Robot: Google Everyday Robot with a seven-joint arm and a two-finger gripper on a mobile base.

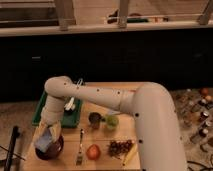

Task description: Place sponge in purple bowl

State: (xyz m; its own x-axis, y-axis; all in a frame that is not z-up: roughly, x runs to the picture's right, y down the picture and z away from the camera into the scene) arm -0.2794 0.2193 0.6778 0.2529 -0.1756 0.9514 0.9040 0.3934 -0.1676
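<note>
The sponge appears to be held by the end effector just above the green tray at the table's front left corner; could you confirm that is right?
Not quite: the camera view shows the sponge at the end effector just above the purple bowl at the table's front left corner, not the green tray, which lies farther back.

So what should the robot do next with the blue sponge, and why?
Probably let go. The gripper is at the table's front-left corner, right above the purple bowl, and the sponge already hangs over the bowl's glossy inside. I can't tell how tightly the sponge is held, but releasing here should likely drop it into the bowl.
</note>
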